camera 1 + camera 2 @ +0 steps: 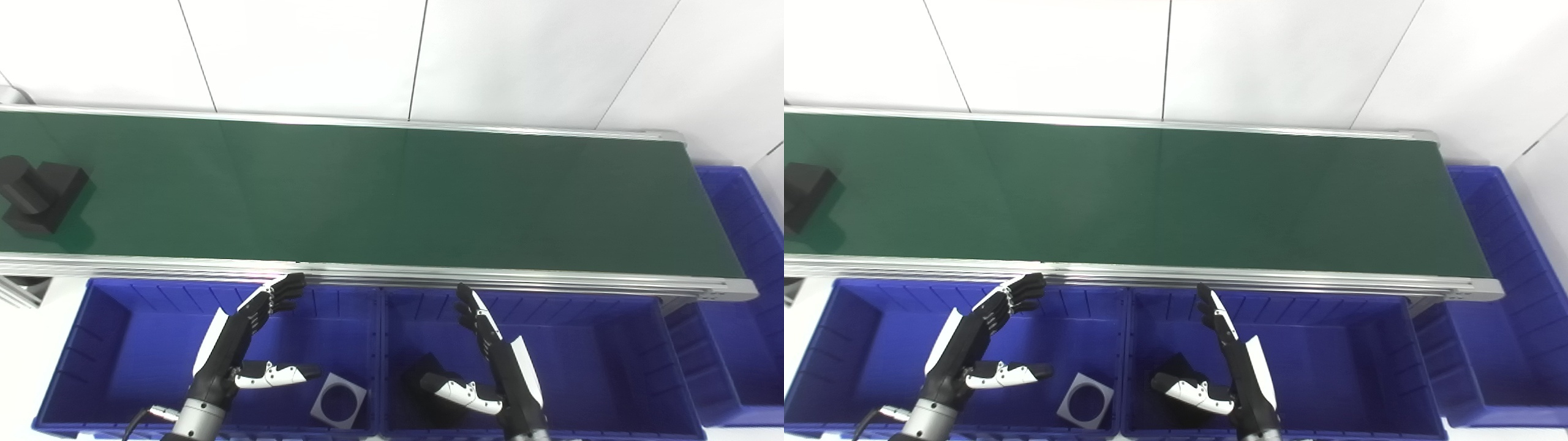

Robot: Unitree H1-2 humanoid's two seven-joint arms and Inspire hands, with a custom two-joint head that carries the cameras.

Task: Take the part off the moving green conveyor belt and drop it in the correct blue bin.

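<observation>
A black part (40, 195), a block with a round stub on it, lies at the far left of the green conveyor belt (380, 190); the left edge cuts it off in the right eye view. My left hand (245, 340) is open and empty above the left blue bin (110, 343). My right hand (490, 361) is open and empty above the middle blue bin (600, 355). Both hands are below the belt's near rail, far from the part.
A grey square plate with a round hole (339, 401) lies in the left bin. A black part (422, 370) lies in the middle bin, partly hidden by my right thumb. A third blue bin (744, 245) stands at the belt's right end.
</observation>
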